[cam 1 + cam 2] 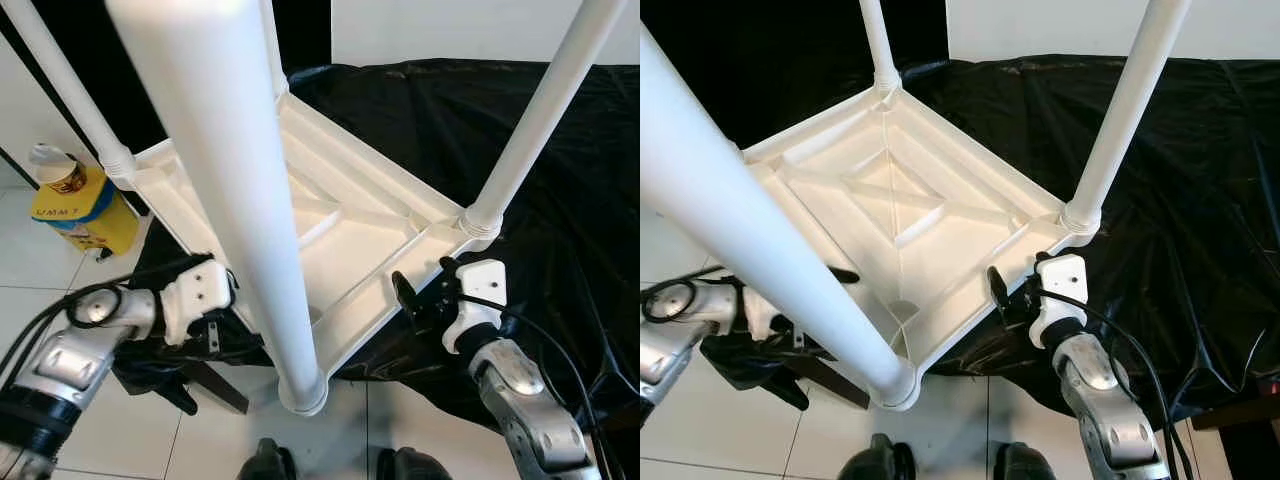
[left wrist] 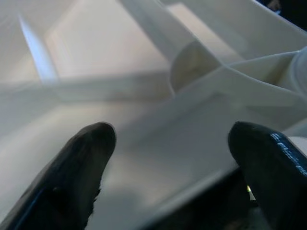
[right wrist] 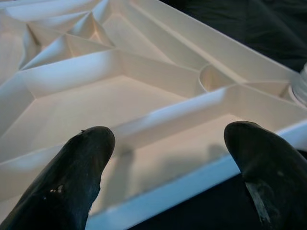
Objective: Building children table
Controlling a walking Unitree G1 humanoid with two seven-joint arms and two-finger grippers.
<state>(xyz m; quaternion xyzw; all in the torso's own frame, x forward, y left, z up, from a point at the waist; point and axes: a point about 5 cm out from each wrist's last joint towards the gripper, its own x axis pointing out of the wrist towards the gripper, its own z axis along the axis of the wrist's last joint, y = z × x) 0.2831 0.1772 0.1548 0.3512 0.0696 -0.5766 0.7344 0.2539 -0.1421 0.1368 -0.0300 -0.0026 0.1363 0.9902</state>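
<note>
step: I'm reaching for the upturned white plastic table top point(image 1: 890, 200), four white tube legs point(image 1: 1120, 110) fitted.
left gripper point(image 2: 168, 158): gaping wide, rim ahead.
right gripper point(image 3: 168, 158): gaping wide, rim ahead.
next: I'm judging both must grip for flipping.

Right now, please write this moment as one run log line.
state: white children table upside down on black sheet, legs up | left gripper: open at its edge | right gripper: open at its edge

Silver metal forearms w/ white plastic wrist housings, black cables looping along both. Left hand point(image 2: 168, 167): two long black rounded fingers point(image 2: 72, 177), one w/ faint white lettering. Right hand point(image 3: 168, 167): same black fingers point(image 3: 76, 177), scuffed. Black feet at bottom.
</note>
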